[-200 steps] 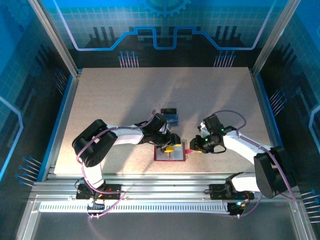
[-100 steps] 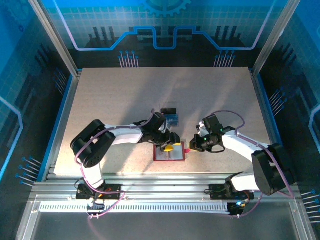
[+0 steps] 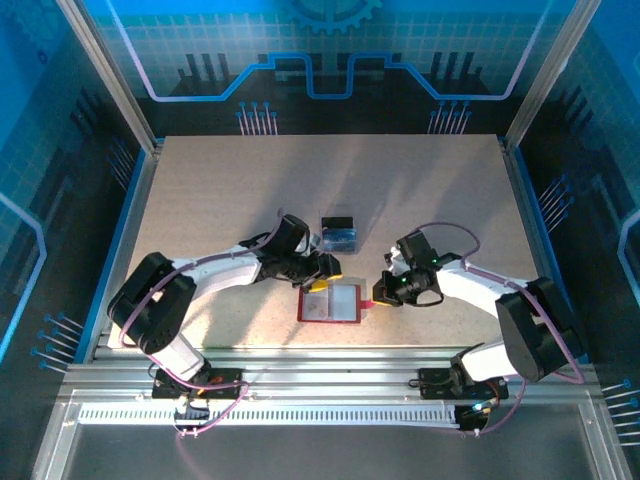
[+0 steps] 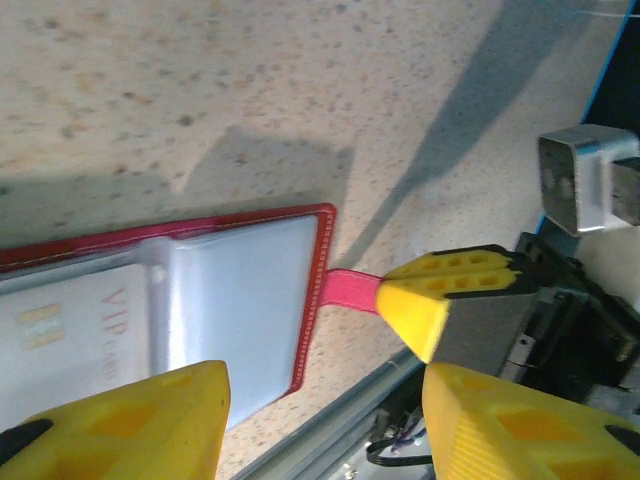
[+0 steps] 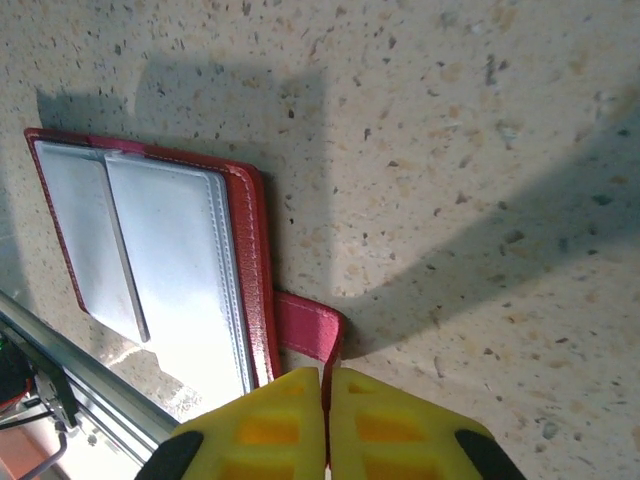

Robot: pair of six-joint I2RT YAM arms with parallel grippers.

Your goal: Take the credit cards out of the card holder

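**Card pull: two out, at least one still in**

Status from the current views:

- Card holder lies open and flat on the table, directly under the left gripper's fingertips and just in front of the right gripper's.
- Right gripper: jaws pinched fully together on the holder's red tab. Looks like it's there to pin the holder down. The left wrist cam confirms a yellow fingertip clamped on the tab.
- Left gripper: jaws roughly half apart, nothing between them. It hovers over the far edge of the holder, no contact that I can see.
- Done: blue card and black card are out, lying on the table just beyond the left gripper, side by side and touching or close to it.
- Left: a pale card with "VIP" lettering sits in a grey pocket, off to the left finger's side. I can't locate a yellow card anywhere, so can't say whether it's out or tucked in.
- My read: around halfway. The next move is the right gripper bringing the tab in to the holder.

Surface: speckled beige tabletop, matte, hard arm shadows across it. Aluminium rail runs along the near edge behind both grippers. Enclosure walls are blue-lit with a circuit pattern.
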